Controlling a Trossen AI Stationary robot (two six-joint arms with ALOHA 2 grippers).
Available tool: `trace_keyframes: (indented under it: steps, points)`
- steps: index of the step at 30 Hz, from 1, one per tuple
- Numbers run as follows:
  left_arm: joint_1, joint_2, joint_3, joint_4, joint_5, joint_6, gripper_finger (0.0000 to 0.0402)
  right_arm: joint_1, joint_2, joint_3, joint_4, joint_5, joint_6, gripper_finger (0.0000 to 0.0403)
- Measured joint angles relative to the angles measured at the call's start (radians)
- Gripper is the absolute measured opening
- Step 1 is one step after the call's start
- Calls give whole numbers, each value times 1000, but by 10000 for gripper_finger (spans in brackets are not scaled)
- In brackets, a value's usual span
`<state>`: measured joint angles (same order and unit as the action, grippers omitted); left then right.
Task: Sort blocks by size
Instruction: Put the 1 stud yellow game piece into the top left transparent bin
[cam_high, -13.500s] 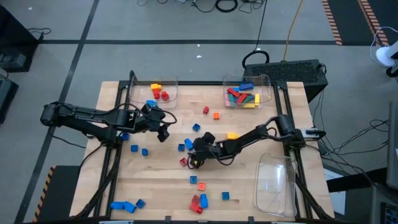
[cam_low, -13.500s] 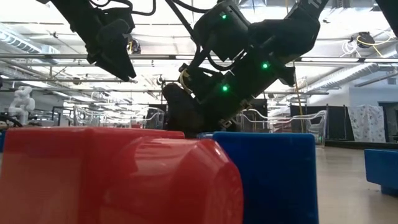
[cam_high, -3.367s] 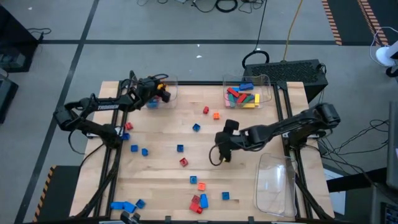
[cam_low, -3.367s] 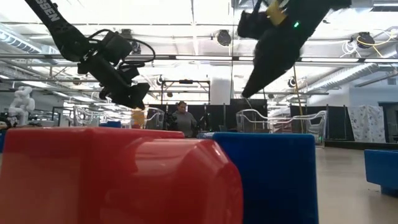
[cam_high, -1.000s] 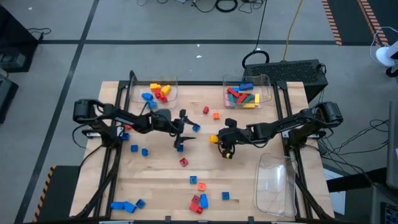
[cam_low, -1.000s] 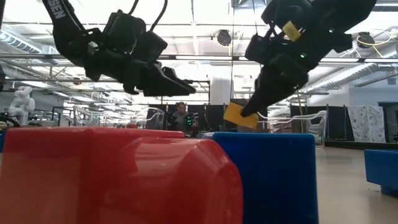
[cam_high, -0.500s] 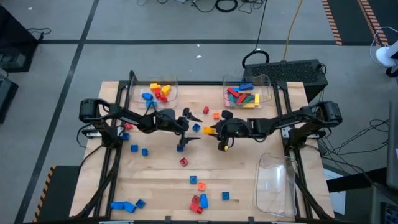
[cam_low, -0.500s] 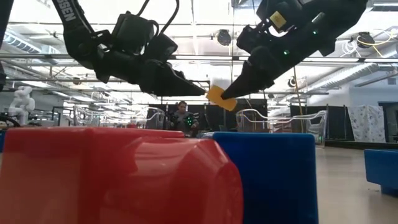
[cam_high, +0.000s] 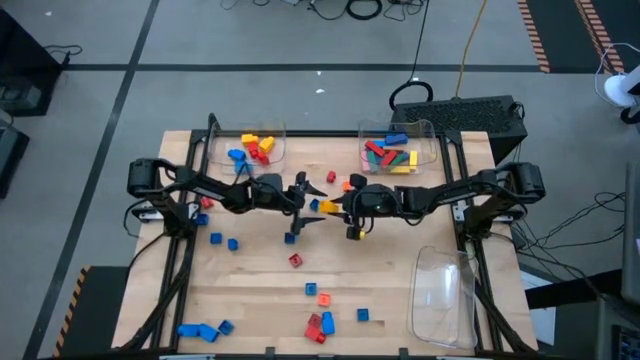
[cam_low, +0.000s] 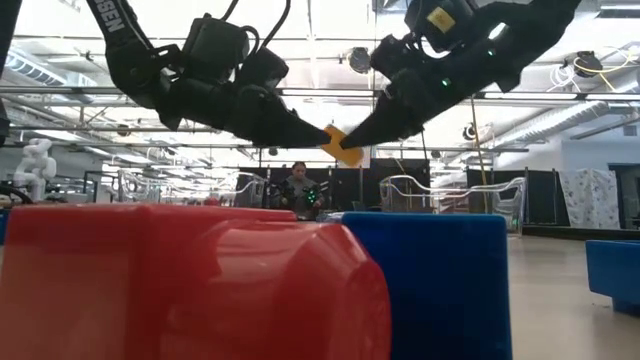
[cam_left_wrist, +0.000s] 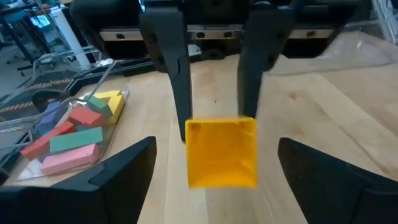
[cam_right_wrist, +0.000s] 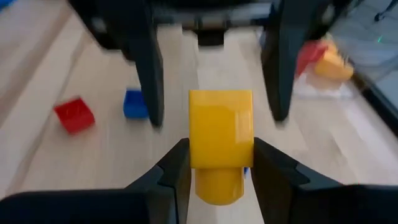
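Note:
A yellow block (cam_high: 328, 207) hangs above the middle of the table, with my right gripper (cam_high: 340, 208) shut on it. My left gripper (cam_high: 316, 205) comes at it from the table's left and is open. Its two fingers stand on either side of the block's free end (cam_left_wrist: 222, 152), with a gap on each side. Small blocks fill a clear tray (cam_high: 257, 148) at the far left. Longer blocks fill a second tray (cam_high: 396, 152) at the far right. Loose blue, red and orange blocks lie on the wood, such as a red one (cam_high: 294, 260). My right gripper pinches the yellow block by two opposite sides (cam_right_wrist: 196, 149) between its two fingers (cam_right_wrist: 174, 171). The fingers come from the table's right, slanting a little downward. The block is lifted clear of the table, and its free end (cam_low: 340, 146) sticks out past the fingertips toward my left gripper.
A clear tray (cam_high: 445, 295) with nothing in it lies at the table's near right. More loose blocks lie near the front edge (cam_high: 320, 325) and the near left corner (cam_high: 200, 330). A big red block (cam_low: 180, 280) and a blue one (cam_low: 430, 280) fill the low view's foreground.
My right gripper has carried the yellow block toward the table's left and slightly up, and has tipped from pointing steeply down to nearer level. My left gripper has moved toward the table's right. Its fingers now stand on either side of the block.

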<state>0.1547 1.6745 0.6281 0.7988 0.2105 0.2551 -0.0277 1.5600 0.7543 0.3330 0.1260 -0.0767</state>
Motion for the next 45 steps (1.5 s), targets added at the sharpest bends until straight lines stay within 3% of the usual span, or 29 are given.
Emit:
trace_keyframes:
  steps: [9,17,26,28,32,34,41,45]
  points:
    - [0,6,48,-95,43,-11,261,1,7,20,-1,-2,-14,120]
    - [4,6,49,-108,38,-12,144,1,7,20,-12,3,-14,120]
    - [23,-3,49,-116,22,-13,138,1,7,20,-5,20,9,160]
    - [32,-28,49,-150,-31,-30,138,1,7,20,-3,118,38,178]
    - [68,-99,48,-255,-185,-39,143,-5,2,19,-72,451,176,205]
    - [89,-143,48,-296,-255,-50,144,-13,2,19,-112,529,234,212]
    - [225,-312,48,-555,-516,-141,146,-32,21,18,-125,379,336,213]
    - [342,-370,40,-676,-584,-195,147,-30,39,17,-113,367,348,209]
